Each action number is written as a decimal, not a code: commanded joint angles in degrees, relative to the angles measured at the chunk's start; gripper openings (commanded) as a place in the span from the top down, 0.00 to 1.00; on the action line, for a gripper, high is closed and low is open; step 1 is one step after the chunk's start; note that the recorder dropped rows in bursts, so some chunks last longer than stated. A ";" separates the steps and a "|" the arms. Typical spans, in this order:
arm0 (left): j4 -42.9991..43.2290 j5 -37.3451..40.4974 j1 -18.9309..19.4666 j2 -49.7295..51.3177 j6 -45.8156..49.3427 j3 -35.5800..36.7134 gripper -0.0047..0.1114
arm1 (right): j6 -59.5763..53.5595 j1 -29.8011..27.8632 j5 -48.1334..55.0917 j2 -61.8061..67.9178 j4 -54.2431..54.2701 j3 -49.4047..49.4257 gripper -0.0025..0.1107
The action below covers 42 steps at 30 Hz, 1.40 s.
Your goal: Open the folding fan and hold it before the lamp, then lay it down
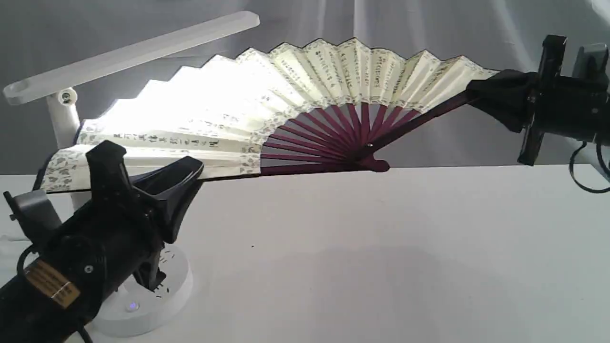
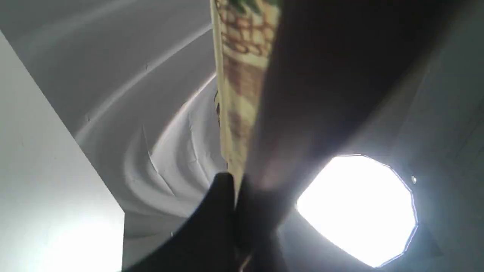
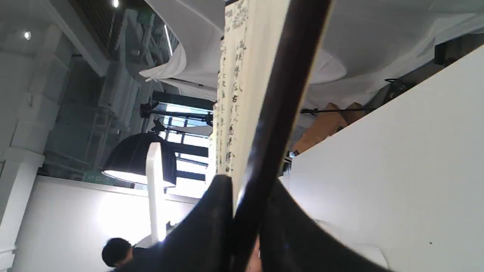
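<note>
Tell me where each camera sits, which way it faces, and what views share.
Exterior view: low over the table, facing the backdrop; shows the folding fan, the lamp behind it, the left gripper and right gripper.
Left wrist view: on the left arm, looking along its fingers at the fan's floral end.
Right wrist view: on the right arm, looking along its fingers at the dark guard.
Shared: all show the fan, clamped at both ends.

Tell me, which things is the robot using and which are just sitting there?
Using: cream pleated paper fan with maroon wooden ribs; white plastic bar-headed desk lamp; left black claw; right black claw.
Just there: white table; grey cloth backdrop.
</note>
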 commanded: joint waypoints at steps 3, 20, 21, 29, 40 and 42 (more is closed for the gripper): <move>-4.05 -5.66 0.20 -1.55 -1.16 -0.82 0.96 | -2.61 -0.68 -6.05 0.07 0.06 -4.25 0.98; -3.92 -5.66 0.20 -1.55 -1.28 -2.76 0.96 | -1.63 -0.68 -7.95 0.07 0.06 -4.47 0.98; -3.92 -5.66 0.20 -1.55 -1.28 -2.76 0.96 | -1.63 -0.68 -7.95 0.07 0.06 -4.47 0.98; -3.92 -5.66 0.20 -1.55 -1.28 -2.76 0.96 | -1.63 -0.68 -7.95 0.07 0.06 -4.47 0.98; -4.19 -5.66 0.20 -1.55 -1.28 -2.76 0.96 | -1.53 -0.68 -8.30 0.07 0.06 -4.47 0.98; -4.19 -5.66 0.20 -1.55 -1.28 -2.76 0.96 | -1.53 -0.68 -8.43 0.07 0.06 -4.47 0.98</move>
